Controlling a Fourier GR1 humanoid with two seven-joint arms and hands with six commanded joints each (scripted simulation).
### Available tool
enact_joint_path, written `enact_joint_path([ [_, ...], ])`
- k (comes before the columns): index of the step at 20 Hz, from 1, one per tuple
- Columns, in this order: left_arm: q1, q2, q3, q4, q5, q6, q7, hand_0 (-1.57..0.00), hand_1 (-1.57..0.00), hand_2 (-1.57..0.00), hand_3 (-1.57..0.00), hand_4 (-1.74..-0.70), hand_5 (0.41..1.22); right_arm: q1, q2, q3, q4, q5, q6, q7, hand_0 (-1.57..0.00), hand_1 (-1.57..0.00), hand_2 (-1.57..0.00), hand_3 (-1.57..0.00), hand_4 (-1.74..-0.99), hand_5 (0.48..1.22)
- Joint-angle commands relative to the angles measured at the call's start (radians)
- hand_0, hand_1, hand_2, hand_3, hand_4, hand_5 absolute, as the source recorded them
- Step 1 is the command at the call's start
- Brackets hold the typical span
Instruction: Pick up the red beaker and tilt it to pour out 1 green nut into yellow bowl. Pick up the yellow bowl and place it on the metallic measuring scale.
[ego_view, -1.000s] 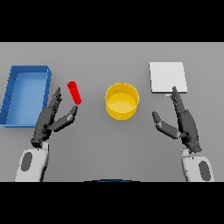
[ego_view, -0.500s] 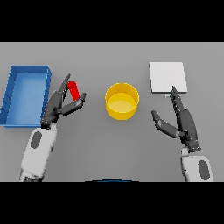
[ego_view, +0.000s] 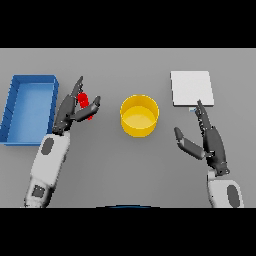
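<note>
Here the red beaker (ego_view: 86, 105) stands upright left of the yellow bowl (ego_view: 140, 115), between the left hand's (ego_view: 70, 111) parted fingers and thumb — not yet clamped. The bowl looks empty, as does the blue tray (ego_view: 13, 107) further left. Right of the bowl, the right hand (ego_view: 207, 139) rests spread open just below the measuring scale (ego_view: 192, 88).

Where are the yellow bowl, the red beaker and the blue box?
yellow bowl (ego_view: 139, 119): head view, on its inside bottom.
red beaker (ego_view: 83, 98): head view, on its upper end, above the thumb.
blue box (ego_view: 29, 110): head view, on its floor.
</note>
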Motion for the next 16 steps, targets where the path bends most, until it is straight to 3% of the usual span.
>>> enact_joint_path([
  [1, -0.007, -0.011, 0.018, 0.027, 0.02, -0.003, -0.039, 0.0, 0.0, 0.0, 0.0, -1.27, 0.7, -0.002, -0.004, -0.008, 0.002, -0.008, 0.002, -0.006, 0.0, 0.0, 0.0, 0.0, -1.244, 0.643],
  [3, -0.029, -0.028, 0.041, 0.077, 0.035, 0.01, -0.076, 0.0, 0.0, -0.01, 0.0, -1.3, 0.719, -0.003, -0.012, -0.014, 0.003, -0.01, 0.004, 0.0, 0.0, 0.0, 0.0, 0.0, -1.246, 0.646],
  [5, -0.048, -0.047, 0.056, 0.114, 0.044, 0.025, -0.102, -0.08, -0.09, -0.16, -0.13, -1.36, 0.761, 0.0, -0.014, -0.015, -0.013, -0.016, 0.005, -0.008, 0.0, 0.0, 0.0, 0.0, -1.242, 0.645],
  [6, -0.056, -0.053, 0.061, 0.129, 0.043, 0.036, -0.12, -0.21, -0.23, -0.29, -0.25, -1.4, 0.787, -0.007, -0.008, -0.011, -0.005, -0.01, 0.0, 0.001, 0.0, 0.0, 0.0, 0.0, -1.24, 0.645],
  [8, -0.067, -0.061, 0.069, 0.145, 0.026, 0.092, -0.119, -0.55, -0.59, -0.66, -0.73, -1.47, 0.943, 0.013, -0.021, -0.016, -0.015, -0.016, 0.008, -0.008, 0.0, 0.0, 0.0, 0.0, -1.237, 0.648],
  [9, -0.082, -0.059, 0.059, 0.162, 0.001, 0.109, -0.115, -0.76, -0.78, -0.84, -0.88, -1.52, 0.999, 0.012, -0.017, -0.015, -0.014, -0.019, 0.011, -0.009, 0.0, 0.0, 0.0, 0.0, -1.239, 0.648],
  [11, -0.089, -0.058, 0.036, 0.171, -0.034, 0.125, -0.137, -1.05, -1.07, -1.11, -1.06, -1.59, 1.079, 0.005, -0.013, -0.013, -0.006, -0.009, 0.002, -0.001, 0.0, 0.0, 0.0, 0.0, -1.239, 0.648],
  [13, -0.08, -0.063, 0.02, 0.15, -0.037, 0.121, -0.12, -1.24, -1.25, -1.27, -1.15, -1.64, 1.13, 0.009, -0.008, -0.006, -0.015, -0.002, -0.002, -0.008, 0.0, 0.0, 0.0, 0.0, -1.242, 0.65],
  [16, -0.077, -0.062, 0.022, 0.142, -0.035, 0.122, -0.107, -1.4, -1.41, -1.42, -1.36, -1.54, 1.174, 0.013, 0.002, -0.003, -0.019, -0.017, 0.008, -0.019, 0.0, 0.0, 0.0, 0.0, -1.255, 0.644],
])
